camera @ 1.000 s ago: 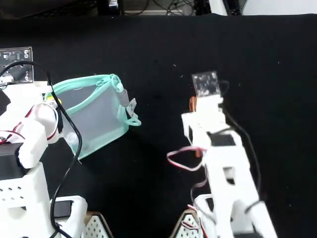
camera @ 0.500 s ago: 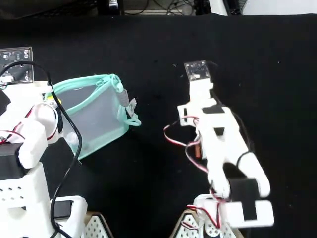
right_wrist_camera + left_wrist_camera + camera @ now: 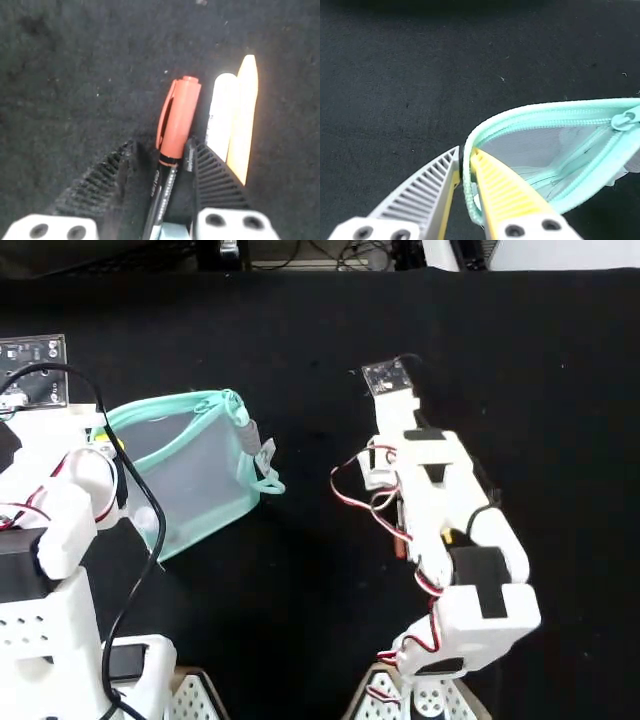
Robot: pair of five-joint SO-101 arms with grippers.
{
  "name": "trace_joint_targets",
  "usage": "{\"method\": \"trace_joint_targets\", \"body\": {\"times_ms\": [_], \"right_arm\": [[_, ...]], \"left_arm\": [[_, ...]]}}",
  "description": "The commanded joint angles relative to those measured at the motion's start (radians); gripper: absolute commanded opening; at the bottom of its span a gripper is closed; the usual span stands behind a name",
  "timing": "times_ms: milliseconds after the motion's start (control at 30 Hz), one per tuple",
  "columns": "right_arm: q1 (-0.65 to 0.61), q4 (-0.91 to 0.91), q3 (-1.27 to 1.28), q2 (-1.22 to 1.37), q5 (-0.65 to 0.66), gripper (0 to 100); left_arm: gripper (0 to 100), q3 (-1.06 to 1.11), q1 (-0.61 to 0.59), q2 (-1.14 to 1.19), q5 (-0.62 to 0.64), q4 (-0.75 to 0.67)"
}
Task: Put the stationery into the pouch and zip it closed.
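Stationery [image 3: 210,131] on the counter [image 3: 75,75]: orange-capped pen [image 3: 175,120] inside the spread right end effector [image 3: 161,146], two markers [image 3: 222,107] just beside the pen, likely all light, stiff, roll-prone, so pinch mid-barrel; well apart from the pen, left end effector [image 3: 465,151] pinches the soft pouch [image 3: 190,475] rim.

A black tablecloth [image 3: 300,330] covers the surface. A small circuit board [image 3: 32,368] (dark, pale markings) sits on the left arm's wrist; cables [image 3: 320,252] lie beyond the far edge.
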Motion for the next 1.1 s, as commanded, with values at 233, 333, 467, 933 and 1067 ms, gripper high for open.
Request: {"method": "trace_joint_targets", "body": {"times_ms": [233, 333, 467, 933, 1067], "right_arm": [[0.000, 0.115, -0.054, -0.039, 0.009, 1.2], [-0.008, 0.207, -0.007, -0.151, 0.009, 1.2], [-0.091, 0.235, 0.208, -0.337, 0.083, 1.2], [-0.224, 0.238, 0.521, -0.645, 0.149, 15.4], [-0.238, 0.239, 0.456, -0.621, 0.149, 15.1]], "left_arm": [[3, 0.134, 0.010, 0.034, 0.000, 0.011], [3, 0.134, 0.010, 0.034, 0.000, 0.011], [3, 0.134, 0.010, 0.034, 0.000, 0.011], [3, 0.133, 0.010, 0.034, 0.000, 0.009], [3, 0.133, 0.010, 0.034, 0.000, 0.009]]}}
